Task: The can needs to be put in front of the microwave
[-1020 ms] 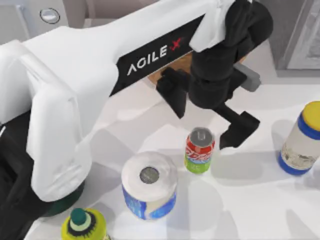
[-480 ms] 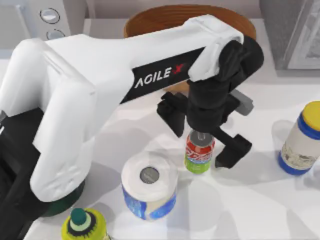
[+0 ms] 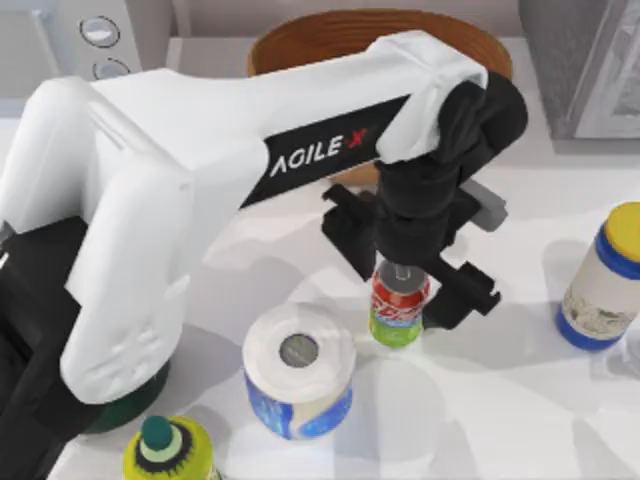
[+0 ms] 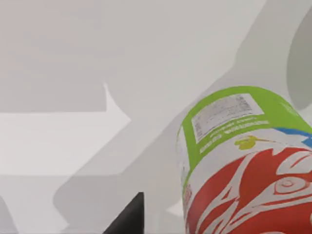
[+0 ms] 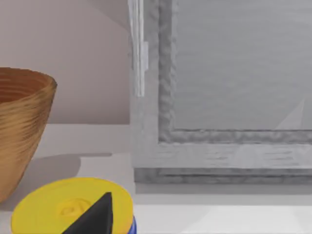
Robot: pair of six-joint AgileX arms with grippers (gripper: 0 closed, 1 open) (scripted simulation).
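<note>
Red-and-green can (image 3: 398, 305) stands upright inside the left gripper (image 3: 405, 272), its jaws still spread.

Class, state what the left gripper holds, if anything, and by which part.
The left gripper straddles the can at its upper red band; a firm hold cannot be told.

Top view overhead; left wrist close on can (image 4: 243, 165); right wrist faces grey appliance (image 5: 219, 87).

A glossy white, rounded left arm (image 3: 200, 190) carries a black panel lettered AGILE with a red X; beyond it, a matte black wrist and two-fingered black gripper (image 3: 405, 275).
</note>
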